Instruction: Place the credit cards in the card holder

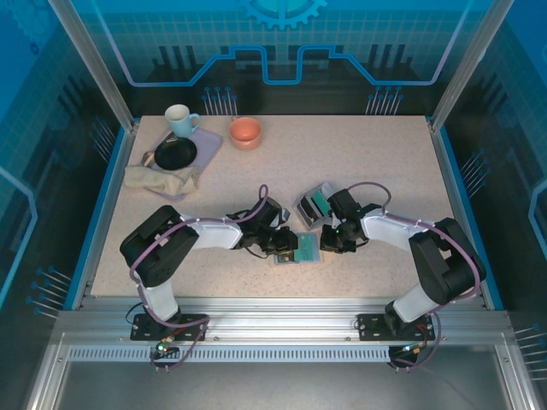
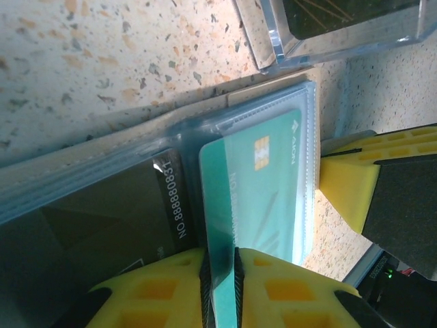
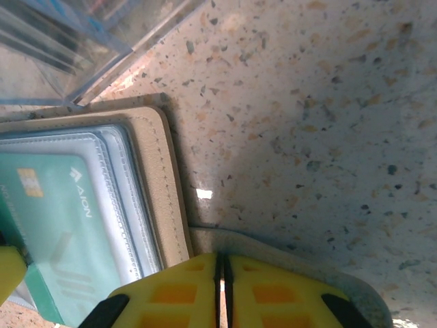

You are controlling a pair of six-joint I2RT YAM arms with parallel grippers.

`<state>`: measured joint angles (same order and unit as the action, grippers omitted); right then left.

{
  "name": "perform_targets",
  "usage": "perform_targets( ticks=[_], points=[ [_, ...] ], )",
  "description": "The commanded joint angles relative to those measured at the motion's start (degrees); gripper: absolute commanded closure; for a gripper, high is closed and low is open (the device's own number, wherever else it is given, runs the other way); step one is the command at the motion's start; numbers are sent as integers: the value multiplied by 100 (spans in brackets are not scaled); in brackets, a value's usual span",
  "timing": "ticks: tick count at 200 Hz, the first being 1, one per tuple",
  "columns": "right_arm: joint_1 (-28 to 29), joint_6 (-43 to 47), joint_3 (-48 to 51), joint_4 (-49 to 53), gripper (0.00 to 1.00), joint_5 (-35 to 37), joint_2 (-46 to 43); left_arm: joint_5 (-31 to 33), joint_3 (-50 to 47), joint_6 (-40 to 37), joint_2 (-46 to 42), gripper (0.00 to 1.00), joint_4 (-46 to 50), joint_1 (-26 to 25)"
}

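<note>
Partway inside the card holder (image 3: 153, 178) sits a teal credit card (image 2: 259, 184) my left gripper (image 2: 220, 263) is open around; right gripper (image 3: 220, 270) slightly open.

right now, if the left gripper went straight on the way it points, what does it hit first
Probably the wallet: the left gripper is open around a green card that sits partway in it, so the wallet's near edge comes first. The clear box lies beyond.
</note>
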<state>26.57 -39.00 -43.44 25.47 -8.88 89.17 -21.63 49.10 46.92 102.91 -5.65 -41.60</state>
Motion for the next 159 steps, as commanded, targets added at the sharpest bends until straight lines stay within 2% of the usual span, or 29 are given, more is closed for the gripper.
perform_targets(
  ticks=[1, 58, 95, 128, 159],
  points=[
    [33, -81, 154, -227, 88, -225, 259, 49, 143, -196, -70, 81, 373, -67],
    [146, -157, 212, -449, 91, -480, 406, -75, 663, -480, 186, 78, 780, -259],
    [167, -178, 190, -415, 91, -431, 402, -42, 657, -473, 223, 77, 850, -303],
    [164, -117, 84, -188, 90, -194, 380, 198, 639, -542, 33, 70, 1077, -299],
    [165, -42, 12, 67, 90, 88, 424, 581, 486, -567, -266, 56, 1362, -288]
  ],
)
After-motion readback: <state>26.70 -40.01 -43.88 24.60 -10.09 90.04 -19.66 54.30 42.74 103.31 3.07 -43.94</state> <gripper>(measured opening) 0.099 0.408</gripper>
